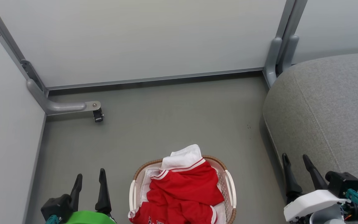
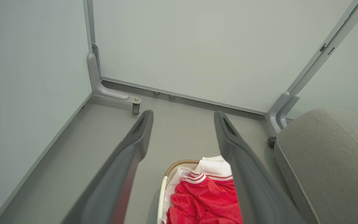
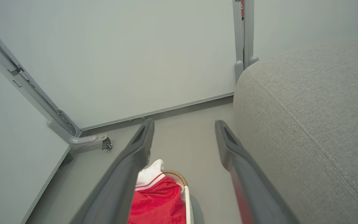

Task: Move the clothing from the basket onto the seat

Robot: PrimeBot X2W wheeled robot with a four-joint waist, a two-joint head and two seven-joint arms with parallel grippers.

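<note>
Red clothing (image 1: pixel 185 189) with white striped trim; white basket (image 1: pixel 230 189), brown rim; grey seat (image 1: pixel 328 115)

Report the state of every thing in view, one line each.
left gripper: jaws open, empty.
right gripper: jaws open, empty.
laundry basket: upright on the floor, full.
red clothing: heaped inside it, untouched.
sofa seat: no clothing on its visible part.

Left gripper (image 1: pixel 90 173) at lower left of head view, fingers pointing up, jaws spread wide, nothing between them. Green wrist cover (image 1: pixel 87 217) just behind it. Right gripper (image 1: pixel 294 155) at lower right, likewise wide apart and empty (both fingers lean slightly left). White wrist shell (image 1: pixel 311 201) behind, black camera block (image 1: pixel 342 183) beside it.
</note>
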